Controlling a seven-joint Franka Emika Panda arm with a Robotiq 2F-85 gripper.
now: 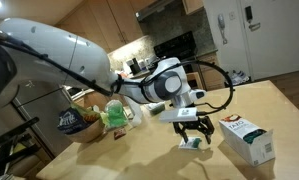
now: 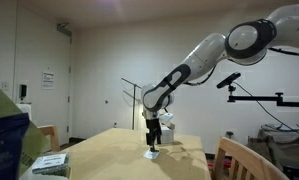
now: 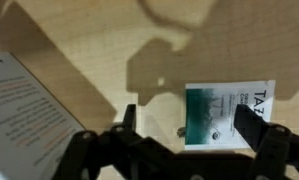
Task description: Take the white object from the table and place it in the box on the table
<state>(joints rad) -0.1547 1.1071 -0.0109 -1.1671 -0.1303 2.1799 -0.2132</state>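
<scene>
The white object, a small flat packet with a teal patch, lies on the wooden table. My gripper hangs open just above it. One finger stands over bare wood and the other finger covers the packet's right part. In both exterior views the open gripper hovers over the packet. The box, a white carton with green print, lies beside it on the table. The same box shows at the table's corner and at the left edge of the wrist view.
A dark snack bag and a green bag sit on the table behind the arm. A wooden chair stands by the table's side. A blue bag fills the near corner in an exterior view.
</scene>
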